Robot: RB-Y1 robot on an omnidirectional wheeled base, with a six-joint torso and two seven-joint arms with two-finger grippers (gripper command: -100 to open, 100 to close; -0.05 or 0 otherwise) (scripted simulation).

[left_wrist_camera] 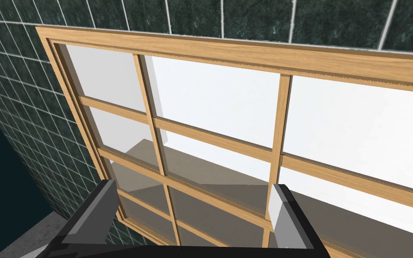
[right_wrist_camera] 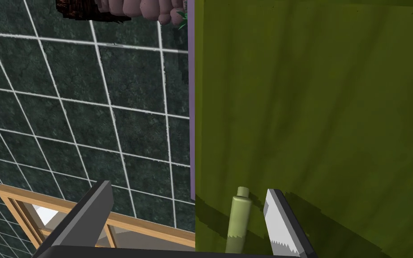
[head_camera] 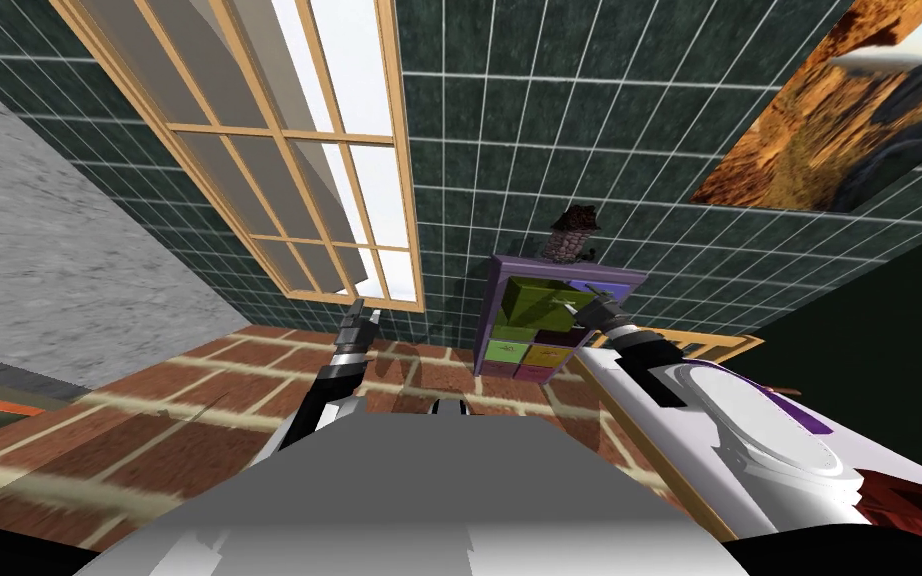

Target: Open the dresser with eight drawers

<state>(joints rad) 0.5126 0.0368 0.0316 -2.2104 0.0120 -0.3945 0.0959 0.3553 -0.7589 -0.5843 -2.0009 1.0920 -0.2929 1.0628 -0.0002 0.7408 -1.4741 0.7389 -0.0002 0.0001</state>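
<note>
Dresser (head_camera: 497,310): purple frame w/ olive & yellow drawer fronts. It stands vs. the dark green tiled wall (head_camera: 469,140) on the brick floor (head_camera: 199,400), ahead of us & a bit to our right, just right of the window (head_camera: 289,150).
Olive drawer (head_camera: 539,298): upper row. It looks pulled fwd out of the frame, and the lower fronts sit further back.
R gripper (head_camera: 589,302): we have it up at the olive drawer's front, w/ the arm reaching in from our right. Fingers are spread wide & pinch nothing.
Handle (right_wrist_camera: 239,215): pale green, bottle-shaped peg on that drawer front. It sits between our R fingers, just beside one blade & well apart from the other. Whether it touches that blade, we can't tell.
L gripper (head_camera: 362,318): held up in front of us on the left, near the window's lower corner & well apart from the dresser. Fingers are spread, nothing between them.
Dresser top: a dark stony ornament (head_camera: 571,235) stands on it.
Surroundings: a landscape painting (head_camera: 829,120) hangs high on the wall to the right, & a white & purple object (head_camera: 749,430) lies close by our right side.
</note>
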